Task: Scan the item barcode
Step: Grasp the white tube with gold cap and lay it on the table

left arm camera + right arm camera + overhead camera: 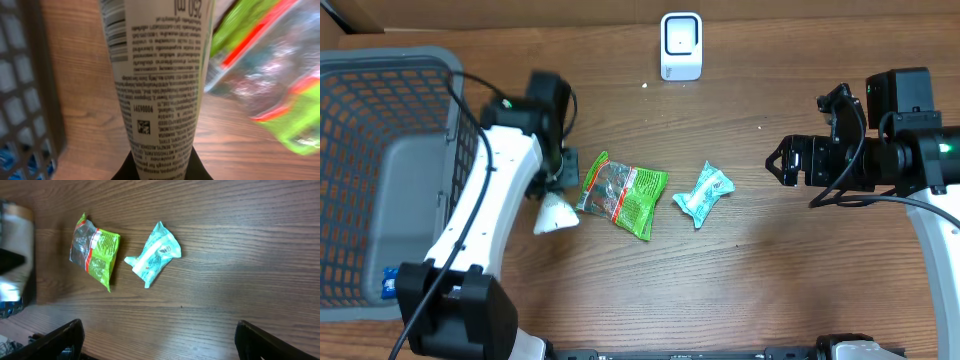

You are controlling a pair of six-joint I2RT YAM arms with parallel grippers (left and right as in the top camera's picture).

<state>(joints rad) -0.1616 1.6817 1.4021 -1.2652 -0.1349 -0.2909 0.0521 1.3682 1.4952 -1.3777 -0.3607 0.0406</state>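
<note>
My left gripper [556,181] is shut on a white tube [557,213] printed with small black text, next to the basket. In the left wrist view the tube [160,75] fills the middle and runs away from the jaws, with a barcode [116,35] on its upper left side; the gripper [161,172] pinches its middle. A white scanner [681,45] stands at the back of the table. My right gripper [782,163] hangs open at the right, and nothing lies between its fingers [65,335].
A green snack bag [623,194] lies just right of the tube, and a teal packet [703,194] is farther right. A grey mesh basket [380,170] fills the left side, with a blue item in its corner.
</note>
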